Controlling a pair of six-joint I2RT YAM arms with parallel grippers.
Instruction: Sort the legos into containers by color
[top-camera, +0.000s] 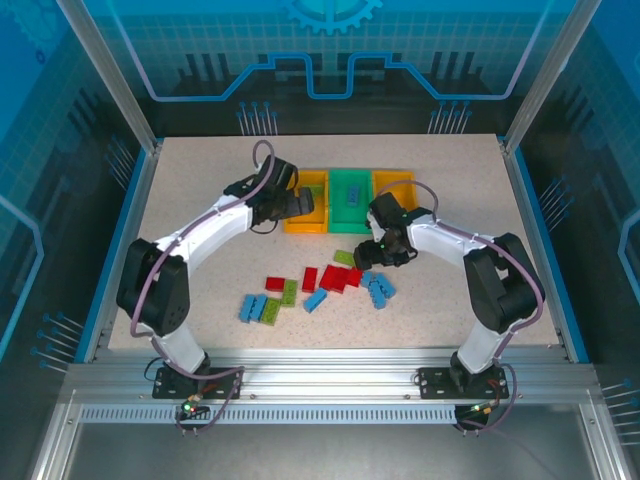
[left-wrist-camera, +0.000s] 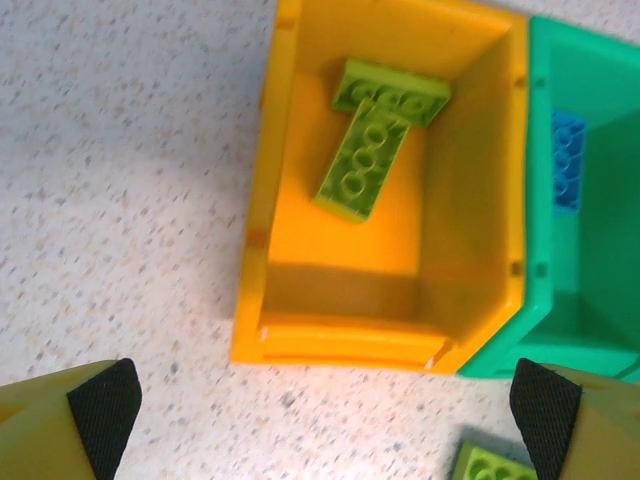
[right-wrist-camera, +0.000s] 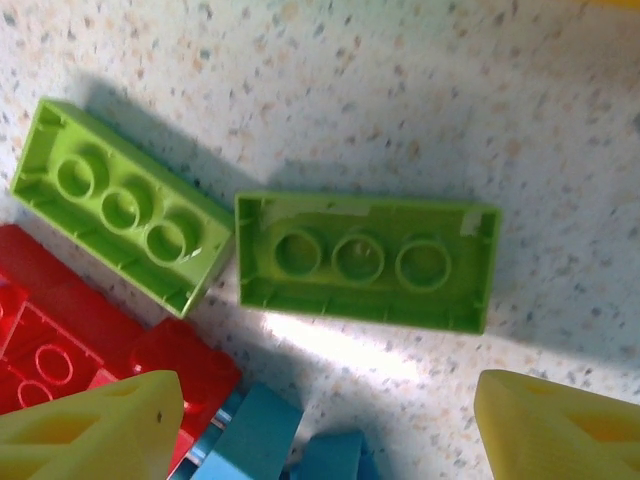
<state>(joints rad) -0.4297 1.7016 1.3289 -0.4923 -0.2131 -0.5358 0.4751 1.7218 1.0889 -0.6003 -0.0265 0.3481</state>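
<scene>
Noted left gripper (left-wrist-camera: 325, 415) spread wide, aimed down at a slant, nothing held; same for right gripper (right-wrist-camera: 330, 425).

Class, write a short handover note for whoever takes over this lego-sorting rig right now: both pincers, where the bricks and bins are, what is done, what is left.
Left pincer: open, empty, hovering by the yellow-orange bin.
Right pincer: open, empty, above two upside-down lime bricks on the table.
Done: two lime bricks lie in the yellow-orange bin, and one blue brick lies in the green bin.
Orange bin: contents unclear.
Left: sort the loose bricks, red, blue and lime, lying in front of the bins.
</scene>
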